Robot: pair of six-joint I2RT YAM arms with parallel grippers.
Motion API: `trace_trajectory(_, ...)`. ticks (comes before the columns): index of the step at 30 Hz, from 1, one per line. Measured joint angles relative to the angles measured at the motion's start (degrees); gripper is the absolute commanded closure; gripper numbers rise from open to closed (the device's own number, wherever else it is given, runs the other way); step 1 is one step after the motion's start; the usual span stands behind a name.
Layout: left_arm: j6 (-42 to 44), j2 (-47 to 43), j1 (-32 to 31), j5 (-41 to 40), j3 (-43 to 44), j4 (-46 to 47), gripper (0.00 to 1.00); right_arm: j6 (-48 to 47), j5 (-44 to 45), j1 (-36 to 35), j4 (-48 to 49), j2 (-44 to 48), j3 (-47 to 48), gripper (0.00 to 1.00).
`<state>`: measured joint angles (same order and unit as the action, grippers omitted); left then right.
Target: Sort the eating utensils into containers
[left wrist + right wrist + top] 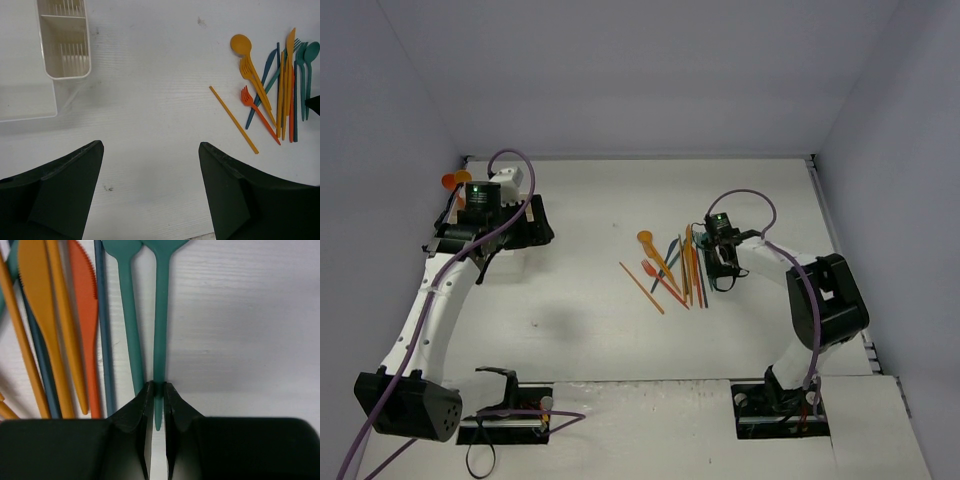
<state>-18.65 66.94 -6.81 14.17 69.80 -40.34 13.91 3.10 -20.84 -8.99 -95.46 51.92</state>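
1. White surface, ringed by pale walls.
2. Heaped right of centre: utensils in orange, yellow, teal and blue, mostly lying side by side.
3. At the heap's right edge: one teal utensil, handle end pinched between the right fingers, closed tight on it.
4. Just beside it on the left: a second teal handle.
5. Well apart, far left: white containers with ribbed walls.
6. Left fingers spread wide, gripping nothing, hovering over bare surface between containers and heap.
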Motion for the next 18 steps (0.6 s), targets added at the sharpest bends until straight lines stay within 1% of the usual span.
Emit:
trace_trajectory(7, -0.6, -0.4, 0.0, 2.3, 0.0, 0.0, 0.26, -0.5, 0.7, -2.7, -0.7, 2.5, 0.0, 1.0)
trace_trajectory(13, -2.4, -0.4, -0.2, 5.0, 0.6, -0.3, 0.26, -0.5, 2.1, -2.9, -1.2, 10.7, 0.2, 1.0)
trace_trajectory(18, -5.5, -0.4, -1.2, 8.5, 4.0, 0.2, 0.26, -0.5, 1.5, -4.4, -1.8, 18.3, 2.5, 1.0)
